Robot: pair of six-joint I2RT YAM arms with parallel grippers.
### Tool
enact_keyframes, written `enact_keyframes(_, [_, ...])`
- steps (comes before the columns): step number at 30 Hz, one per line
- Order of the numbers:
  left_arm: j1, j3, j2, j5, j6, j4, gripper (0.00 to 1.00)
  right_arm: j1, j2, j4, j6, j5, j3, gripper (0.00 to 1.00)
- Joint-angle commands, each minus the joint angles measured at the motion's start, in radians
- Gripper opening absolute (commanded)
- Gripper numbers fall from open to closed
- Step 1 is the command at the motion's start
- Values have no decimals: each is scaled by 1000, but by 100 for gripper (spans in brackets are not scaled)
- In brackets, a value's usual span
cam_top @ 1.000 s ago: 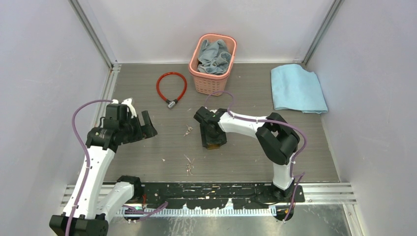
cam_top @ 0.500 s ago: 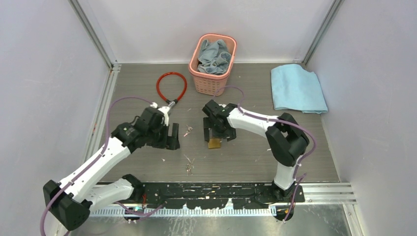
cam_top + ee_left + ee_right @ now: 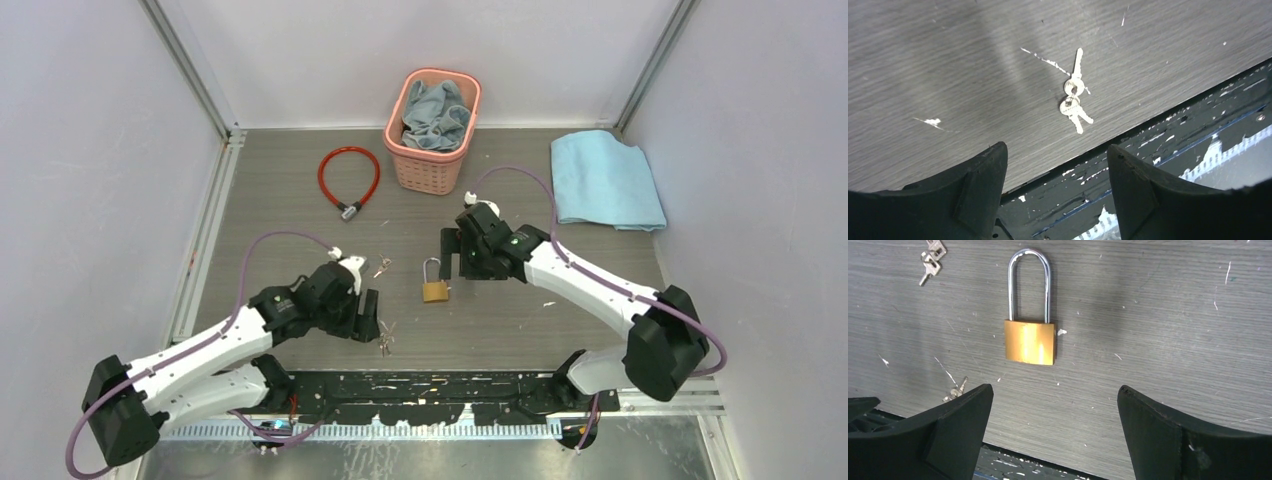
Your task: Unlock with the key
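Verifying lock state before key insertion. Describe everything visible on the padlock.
The padlock has a brass-coloured rectangular body and a long shiny metal shackle. Both shackle legs are seated in the body, so it looks locked. No keyhole shows. It lies flat on the grey wood-grain table, shackle pointing away from the arm bases. Nothing touches it: the right gripper hangs open near it, and the nearest keys lie apart to its left.

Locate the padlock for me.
In the top view, the padlock lies flat mid-table, just left of the open right claw, with a key bunch further left.
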Motion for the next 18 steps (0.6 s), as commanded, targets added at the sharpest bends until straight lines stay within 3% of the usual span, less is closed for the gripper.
enact_keyframes(1, [-81, -41, -7, -43, -64, 144, 71, 2, -83, 64, -29, -22, -58, 100])
enact_keyframes(11, [-342, 21, 167, -355, -81, 141, 68, 2, -135, 71, -42, -28, -94, 100])
enact_keyframes(18, [-378, 27, 288, -376, -81, 209, 68, 1, -170, 81, -41, -7, -115, 100])
